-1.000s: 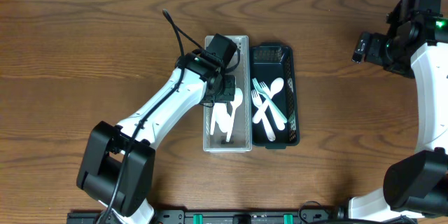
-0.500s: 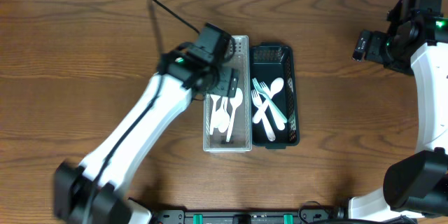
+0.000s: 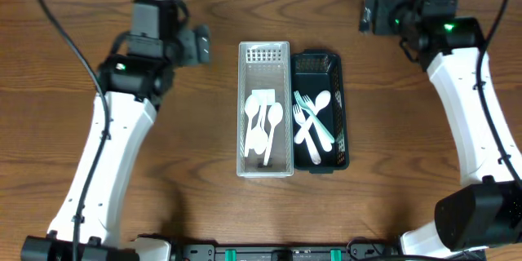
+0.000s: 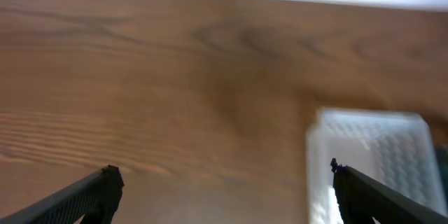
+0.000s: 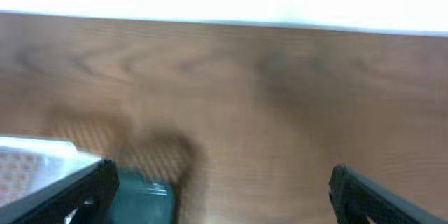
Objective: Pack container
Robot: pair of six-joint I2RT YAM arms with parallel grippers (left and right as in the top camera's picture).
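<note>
Overhead, your left gripper (image 3: 198,46) has backed out of the clear tray (image 3: 265,53) and now sits at its 10 o'clock. The right gripper (image 3: 367,15) has swung in to 1 o'clock of the black basket (image 3: 314,65). Spoons (image 3: 263,126) lie in the tray. Left wrist: fingers spread, nothing held. Right wrist: same deal, wide apart and empty.

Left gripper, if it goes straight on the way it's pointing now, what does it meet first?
Probably the bare table. In the left wrist view the left gripper, jaws wide apart, points at plain wood; the clear tray sits right of that line. Depth is unclear, so that is a guess.
</note>
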